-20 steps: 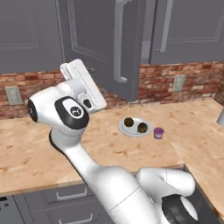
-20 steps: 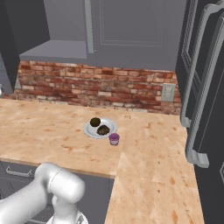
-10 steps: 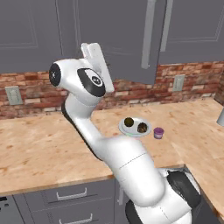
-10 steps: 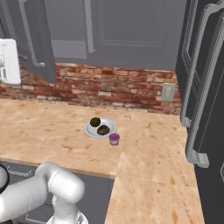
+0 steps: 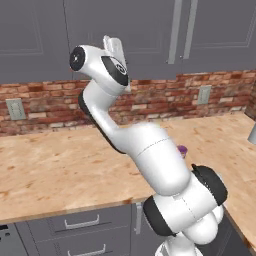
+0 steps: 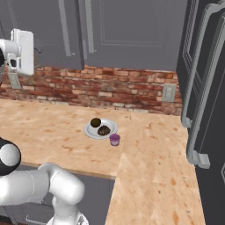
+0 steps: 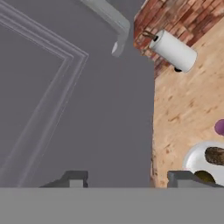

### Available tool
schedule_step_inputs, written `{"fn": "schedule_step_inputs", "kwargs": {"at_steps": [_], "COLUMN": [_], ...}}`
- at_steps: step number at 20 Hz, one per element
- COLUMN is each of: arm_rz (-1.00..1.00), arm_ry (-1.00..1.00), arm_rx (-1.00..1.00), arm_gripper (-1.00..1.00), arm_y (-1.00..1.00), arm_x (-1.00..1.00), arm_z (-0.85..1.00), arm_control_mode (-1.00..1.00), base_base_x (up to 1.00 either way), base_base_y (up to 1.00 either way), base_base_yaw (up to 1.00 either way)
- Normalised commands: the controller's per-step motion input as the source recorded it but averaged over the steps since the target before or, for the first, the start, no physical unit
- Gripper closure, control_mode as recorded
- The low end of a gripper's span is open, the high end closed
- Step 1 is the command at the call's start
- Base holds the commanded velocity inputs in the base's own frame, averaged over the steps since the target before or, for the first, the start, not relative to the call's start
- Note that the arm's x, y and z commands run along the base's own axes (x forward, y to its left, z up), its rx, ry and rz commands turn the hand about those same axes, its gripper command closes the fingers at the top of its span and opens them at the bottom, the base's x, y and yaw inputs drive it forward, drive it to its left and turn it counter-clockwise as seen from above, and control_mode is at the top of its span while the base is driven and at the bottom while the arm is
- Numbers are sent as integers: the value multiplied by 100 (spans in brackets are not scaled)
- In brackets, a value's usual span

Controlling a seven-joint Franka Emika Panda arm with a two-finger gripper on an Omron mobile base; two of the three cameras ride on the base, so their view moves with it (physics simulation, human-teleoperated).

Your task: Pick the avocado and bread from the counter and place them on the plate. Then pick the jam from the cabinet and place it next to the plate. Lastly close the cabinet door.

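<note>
Gripper [image 7: 123, 178] with fingers apart, holding nothing, close before the slightly open door [image 7: 74, 109], avocado [image 6: 95, 122] and bread [image 6: 103, 130] on plate [image 6: 90, 132], jam [image 6: 114, 139] beside it

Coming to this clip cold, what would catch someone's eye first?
The white arm rears up over the counter, its hand lifted against the dark grey cabinet door, which is still slightly open. In the right base view, the plate sits near the brick wall with the avocado and the bread on it, and the jam stands on the counter at its rim.
</note>
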Motion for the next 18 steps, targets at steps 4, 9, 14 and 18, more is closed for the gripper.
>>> {"fn": "schedule_step_inputs", "kwargs": {"at_steps": [4,9,14,18], "arm_rz": [2,7,9,14], "arm_ry": [0,0,0,0], "arm_rx": [12,13,13,13], "arm_gripper": [-100,-100,-100,-100], "arm_y": [-73,-84,-82,-72], "arm_x": [98,94,77,26], "arm_z": [0,0,0,3], "arm_control_mode": [-100,-100,-100,-100], "base_base_x": [0,0,0,0], "base_base_y": [0,0,0,0], "base_base_yaw": [0,0,0,0]}}
